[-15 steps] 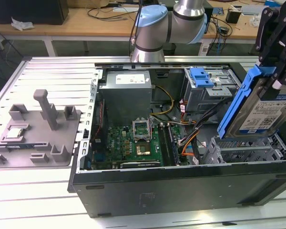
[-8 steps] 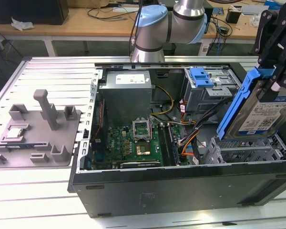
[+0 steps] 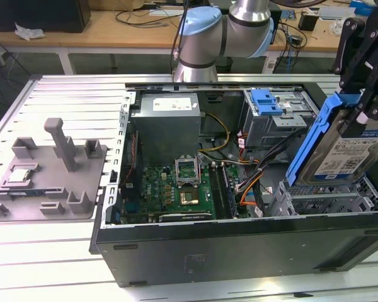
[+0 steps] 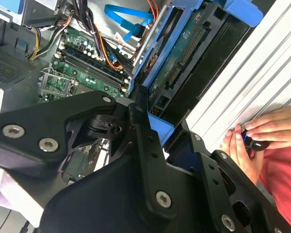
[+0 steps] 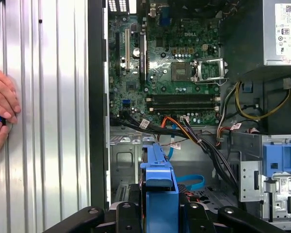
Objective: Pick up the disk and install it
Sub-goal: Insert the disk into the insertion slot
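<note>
The gripper (image 3: 363,94) is closed on the disk (image 3: 353,148), gripping it by the blue carrier bracket (image 3: 312,138) and the drive body, at the upper right of the exterior view. The disk hangs clear of everything, tilted with its label towards the camera, just above the metal drive cage (image 3: 315,200) at the lower right of the open computer case (image 3: 239,242). I judge that the hold is on both the bracket and the drive body, with a fingertip on the drive's labelled face. The case seems to lie on its side, panel off, so the bays can be reached from above. The disk is not yet installed

The exterior view gives the disk's height and tilt over the cage. The first wrist view looks along the bracket's edge, with the cage behind it and the motherboard (image 5: 174,73) and orange and black cables (image 5: 194,136) beyond. The second wrist view shows the disk's underside, a green circuit board (image 4: 184,53). Both wrist views show a person's hand (image 4: 262,131) resting on the ribbed table (image 5: 48,121) beside the case, around a small dark object
</note>
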`<act>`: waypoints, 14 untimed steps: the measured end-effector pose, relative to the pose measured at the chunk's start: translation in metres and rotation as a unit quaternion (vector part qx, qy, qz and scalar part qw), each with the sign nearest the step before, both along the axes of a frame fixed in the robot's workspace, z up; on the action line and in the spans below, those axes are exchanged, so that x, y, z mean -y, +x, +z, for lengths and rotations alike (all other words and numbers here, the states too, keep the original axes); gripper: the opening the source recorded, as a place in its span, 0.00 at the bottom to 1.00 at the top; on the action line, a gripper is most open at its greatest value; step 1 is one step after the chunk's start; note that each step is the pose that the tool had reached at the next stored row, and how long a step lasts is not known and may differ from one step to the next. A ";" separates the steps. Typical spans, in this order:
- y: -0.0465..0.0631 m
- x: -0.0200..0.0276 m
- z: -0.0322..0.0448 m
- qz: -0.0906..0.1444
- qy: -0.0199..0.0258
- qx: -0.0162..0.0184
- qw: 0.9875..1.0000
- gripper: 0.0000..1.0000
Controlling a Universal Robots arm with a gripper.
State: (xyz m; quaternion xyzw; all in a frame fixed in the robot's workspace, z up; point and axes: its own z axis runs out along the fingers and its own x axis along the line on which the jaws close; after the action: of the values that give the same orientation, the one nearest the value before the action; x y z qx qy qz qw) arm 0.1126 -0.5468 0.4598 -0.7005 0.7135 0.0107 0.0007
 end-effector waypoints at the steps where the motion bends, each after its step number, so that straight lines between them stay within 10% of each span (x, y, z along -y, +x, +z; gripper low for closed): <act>1: 0.000 0.0000 -0.0004 0.000 0.000 0.000 1.000 0.37; 14: 0.001 0.0005 -0.0076 0.000 0.000 0.000 1.000 0.37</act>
State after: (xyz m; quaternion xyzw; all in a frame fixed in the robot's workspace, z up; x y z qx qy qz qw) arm 0.1135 -0.5473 0.4522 -0.7006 0.7135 0.0107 0.0007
